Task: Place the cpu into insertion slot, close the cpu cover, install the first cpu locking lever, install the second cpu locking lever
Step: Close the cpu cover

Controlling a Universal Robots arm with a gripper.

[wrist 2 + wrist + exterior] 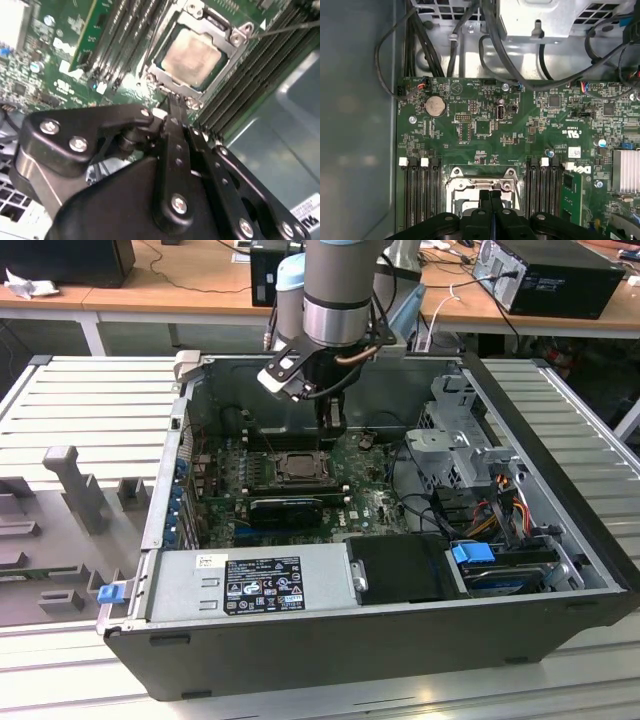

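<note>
**Black pincer closed at the socket's rim**

Black fingers of the gripper (172, 106) (490, 196) meet with no gap between them in both wrist views, and nothing can be seen held between them. Their tips sit at the edge of the insertion slot (300, 468); whether they touch its metal rim or hang just above it, I cannot tell. The cpu (192, 57) lies flat in the slot. Its pale top shows through the window of the cpu cover (167, 85), which lies down over it. Rows of dark memory slots (420, 195) flank the socket on both sides of the green motherboard (485, 125). In the exterior view the arm reaches down into an open computer case (400, 660), which lies on a ribbed metal table (90, 390).
</note>
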